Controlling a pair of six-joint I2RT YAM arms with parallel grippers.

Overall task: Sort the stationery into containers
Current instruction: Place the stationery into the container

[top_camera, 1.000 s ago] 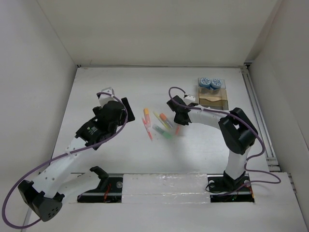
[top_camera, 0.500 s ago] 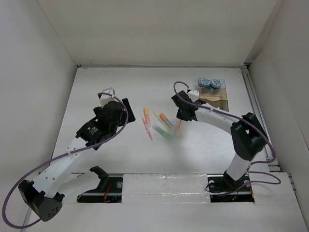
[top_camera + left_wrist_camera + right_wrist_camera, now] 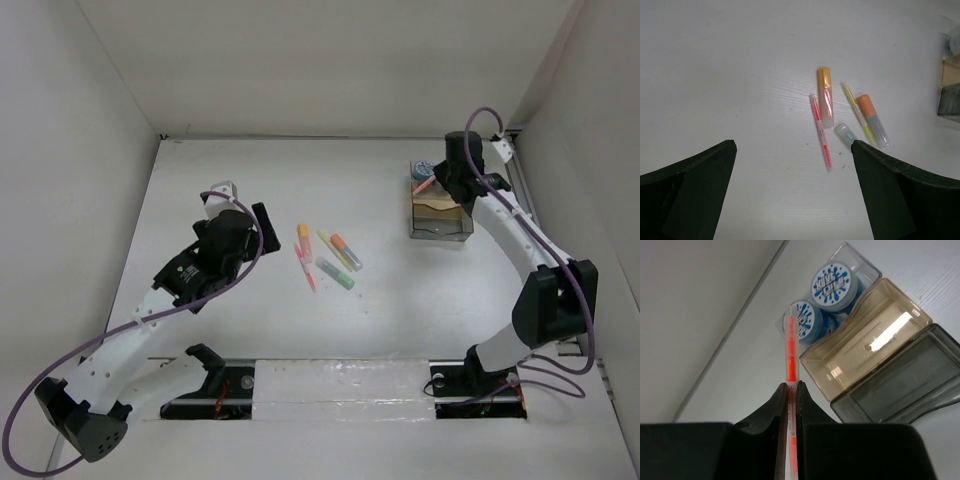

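Over the white table's (image 3: 250, 320) far right corner my right gripper (image 3: 792, 386) pinches an orange pen (image 3: 791, 345) above the organizer (image 3: 900, 385), so I should tip it into a bare compartment, clear of the tubs (image 3: 834, 282); my left gripper (image 3: 792, 145) hangs wide.

A: What colour is the slim pen (image 3: 791, 347)?
B: Orange-red, with a clear tip. The two round tubs (image 3: 835, 283) have white lids with blue splash lettering.
A: And the organizer box (image 3: 860, 355)?
B: Clear plastic; one compartment is tan-brown, the next smoky grey.
A: On the white table (image 3: 740, 60)?
B: An orange-capped highlighter (image 3: 825, 96), a pink pen (image 3: 821, 131), a yellow pen (image 3: 856, 110), an orange-capped marker (image 3: 872, 119) with a pale blue body, and a pale green-capped marker (image 3: 846, 136).
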